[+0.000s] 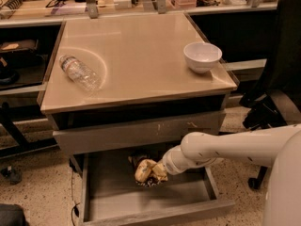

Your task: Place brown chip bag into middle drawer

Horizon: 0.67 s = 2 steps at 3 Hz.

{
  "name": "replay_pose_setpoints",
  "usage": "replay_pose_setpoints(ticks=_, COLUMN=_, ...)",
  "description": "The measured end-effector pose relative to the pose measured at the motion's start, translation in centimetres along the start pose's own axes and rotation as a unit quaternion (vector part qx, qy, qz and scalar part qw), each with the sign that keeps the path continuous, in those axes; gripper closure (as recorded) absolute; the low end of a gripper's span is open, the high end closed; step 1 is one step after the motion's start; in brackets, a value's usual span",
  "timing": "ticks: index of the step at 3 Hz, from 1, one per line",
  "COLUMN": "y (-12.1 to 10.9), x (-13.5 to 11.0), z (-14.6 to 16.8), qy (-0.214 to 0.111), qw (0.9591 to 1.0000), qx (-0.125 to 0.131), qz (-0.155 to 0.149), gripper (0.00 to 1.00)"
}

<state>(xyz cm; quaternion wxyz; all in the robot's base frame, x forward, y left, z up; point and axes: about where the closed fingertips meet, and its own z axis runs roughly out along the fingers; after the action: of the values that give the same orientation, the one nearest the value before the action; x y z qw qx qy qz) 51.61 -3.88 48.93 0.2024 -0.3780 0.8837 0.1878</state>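
The brown chip bag (144, 170) is crumpled, its pale yellow end toward me, inside the open middle drawer (141, 199), near the back centre. My gripper (157, 171) reaches in from the right on the white arm and is opening at the bag's right end. The bag hangs low over the drawer's flat grey floor; I cannot tell whether it touches. The dark part of the bag lies in shadow under the cabinet.
A closed drawer front with pale scratch marks (141, 133) sits just above the open drawer. On the tan top lie a clear plastic bottle (80, 72) at left and a white bowl (202, 56) at right. A black chair (277, 93) stands at the right.
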Motion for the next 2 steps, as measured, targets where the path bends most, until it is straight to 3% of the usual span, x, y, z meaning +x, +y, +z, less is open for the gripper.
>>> replay_pose_setpoints(ticks=1, y=0.0, x=0.0, z=0.0, qy=0.0, qw=1.0, qx=0.0, qz=0.0, gripper=0.11)
replay_pose_setpoints(ticks=2, y=0.01, x=0.0, z=0.01, qy=0.0, qw=1.0, qx=0.0, qz=0.0, gripper=0.0)
